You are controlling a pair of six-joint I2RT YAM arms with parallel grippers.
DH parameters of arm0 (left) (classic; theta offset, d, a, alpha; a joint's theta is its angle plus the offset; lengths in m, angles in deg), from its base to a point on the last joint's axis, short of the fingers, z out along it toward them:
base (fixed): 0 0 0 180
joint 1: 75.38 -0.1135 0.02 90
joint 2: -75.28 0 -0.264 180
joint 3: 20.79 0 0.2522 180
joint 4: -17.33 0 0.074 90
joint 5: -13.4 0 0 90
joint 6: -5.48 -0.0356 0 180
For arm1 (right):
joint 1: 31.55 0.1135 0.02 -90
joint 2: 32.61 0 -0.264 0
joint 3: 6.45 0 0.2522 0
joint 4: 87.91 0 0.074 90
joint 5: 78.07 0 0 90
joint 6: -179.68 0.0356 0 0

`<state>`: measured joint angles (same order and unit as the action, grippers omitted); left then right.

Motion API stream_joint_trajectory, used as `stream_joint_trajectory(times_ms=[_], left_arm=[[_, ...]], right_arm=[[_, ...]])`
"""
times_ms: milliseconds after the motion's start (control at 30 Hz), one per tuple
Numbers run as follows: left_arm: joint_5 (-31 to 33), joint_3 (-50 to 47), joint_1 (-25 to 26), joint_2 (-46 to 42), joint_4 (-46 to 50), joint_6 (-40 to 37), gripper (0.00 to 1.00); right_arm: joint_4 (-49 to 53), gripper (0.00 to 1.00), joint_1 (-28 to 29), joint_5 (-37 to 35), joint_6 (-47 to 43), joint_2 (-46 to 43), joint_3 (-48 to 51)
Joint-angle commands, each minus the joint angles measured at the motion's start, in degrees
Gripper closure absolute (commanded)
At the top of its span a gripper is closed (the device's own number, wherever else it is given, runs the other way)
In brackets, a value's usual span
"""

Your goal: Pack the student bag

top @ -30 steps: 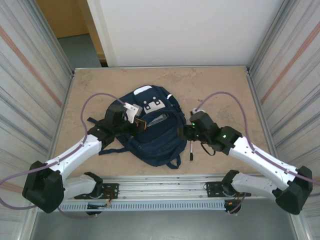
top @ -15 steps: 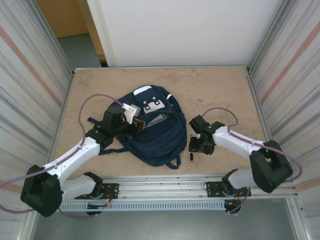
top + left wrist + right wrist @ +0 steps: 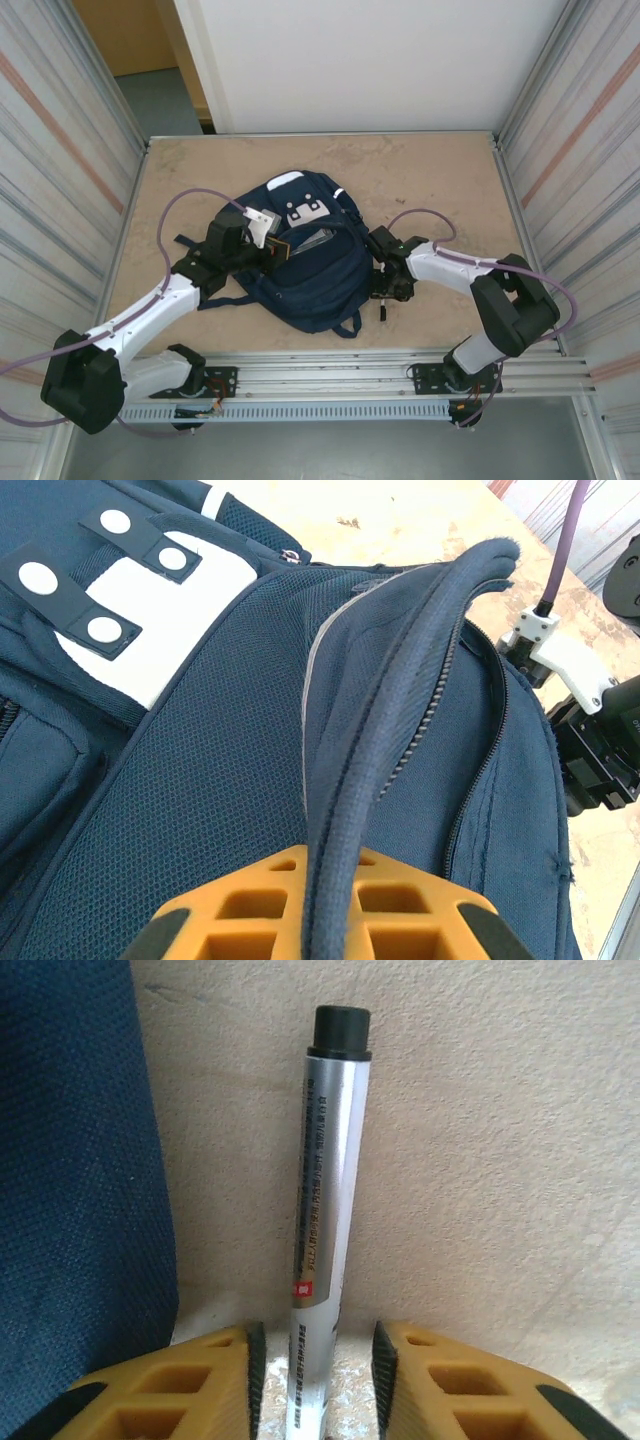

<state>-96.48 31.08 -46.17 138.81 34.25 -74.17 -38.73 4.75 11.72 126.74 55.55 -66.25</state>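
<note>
Student bag (image 3: pixel 310 270): navy, lying flat in the middle of the table (image 3: pixel 450 180), with its white-patched end toward the far side and a strap loop at its near end.
White patch (image 3: pixel 170 630): on the bag's front; it carries black tabs with white dots.
Main zip: undone. The opening gapes across the bag's middle, and its rim (image 3: pixel 400 710) is lifted into a ridge.
Left claw (image 3: pixel 278 247): at the left end of that opening, clenched on the bag's piped rim. In the left wrist view the dark edge runs up between the two orange fingers (image 3: pixel 240 910).
Marker pen (image 3: pixel 325 1160): silver printed barrel with a black cap. It lies flat on the bare table just right of the bag's right side, with a strip of table between it and the fabric.
Right claw (image 3: pixel 385 288): down at table level beside the bag's right side, straddling the pen's barrel. The jaws are parted, with a sliver of table showing between each finger and the barrel, so nothing is grasped.
Pen end: in the top view, a dark tip pokes out from under the right claw toward the near edge.
Arms: the left reaches in from the near left, and the right folds in from the near right.
</note>
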Motion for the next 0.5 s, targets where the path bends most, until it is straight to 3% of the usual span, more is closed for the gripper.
stream_joint_trajectory(times_ms=[0,167,467], left_arm=[[0.07,0.07,-0.29,-1.69,0.07,-0.26,1.00],[-0.22,0.90,-0.30,-1.49,0.83,-0.42,1.00],[-0.86,1.61,-0.30,-1.96,0.97,0.07,1.00]], right_arm=[[0.78,0.71,0.95,-1.53,0.89,2.03,0.24],[1.35,0.80,1.05,-1.03,2.74,-2.60,0.83],[7.99,0.83,5.70,-1.60,6.74,-14.89,-5.98]])
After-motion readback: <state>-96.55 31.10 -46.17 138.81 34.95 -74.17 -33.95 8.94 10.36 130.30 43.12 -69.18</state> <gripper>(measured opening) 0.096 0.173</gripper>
